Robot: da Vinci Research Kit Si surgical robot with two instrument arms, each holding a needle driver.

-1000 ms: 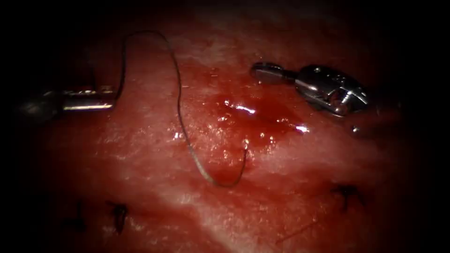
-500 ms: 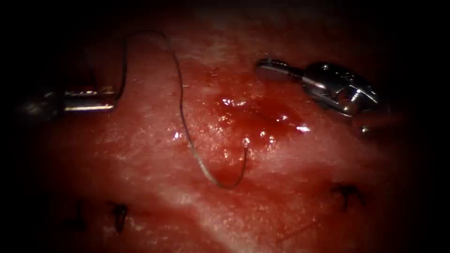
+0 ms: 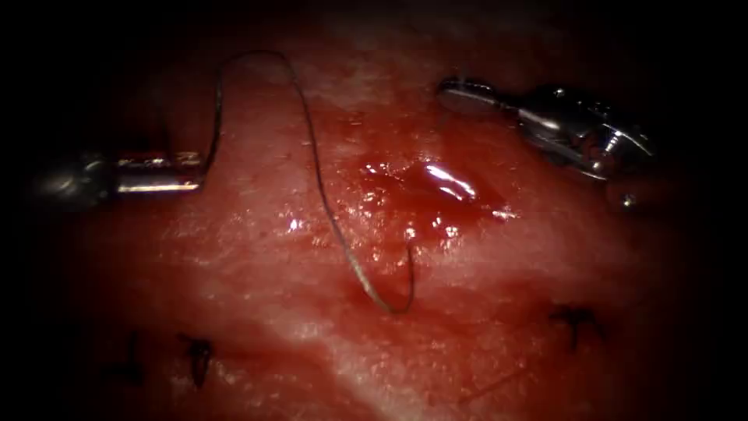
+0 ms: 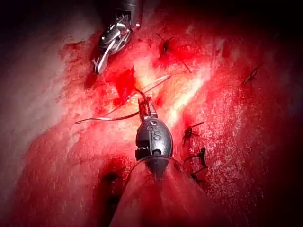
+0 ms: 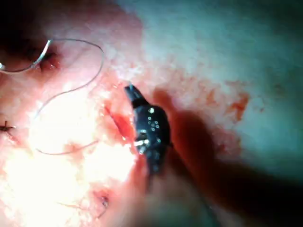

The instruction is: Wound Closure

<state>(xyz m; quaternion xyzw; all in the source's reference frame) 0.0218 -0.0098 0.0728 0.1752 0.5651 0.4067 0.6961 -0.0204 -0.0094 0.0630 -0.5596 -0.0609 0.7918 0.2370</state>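
Observation:
My left tool [image 3: 201,171] comes in from the left with its jaws shut on the curved needle [image 3: 216,101] near one end. The needle arcs up and away from the jaws, clear of the tissue [image 3: 257,312]. In the left wrist view the needle [image 4: 102,118] sweeps sideways from the left tool's jaws [image 4: 143,105]. Thread [image 3: 327,210] runs from the needle's far end down the tissue, bends back and enters it at the edge of a pool of red fluid [image 3: 436,191]. My right tool [image 3: 460,93] hovers above the pool, shut on the thread's short tail end.
Tied stitches with cut ends sit low on the tissue at the left [image 3: 199,359] and right [image 3: 576,321]. More knots [image 4: 189,132] lie beside the left tool. The right tool [image 5: 130,91] casts a shadow on pale tissue, with the thread loop [image 5: 90,80] beside it.
The right tool has drawn back up and to the right, away from the fluid pool. The left tool has shifted slightly right with the needle, and the thread's lower bend has narrowed.

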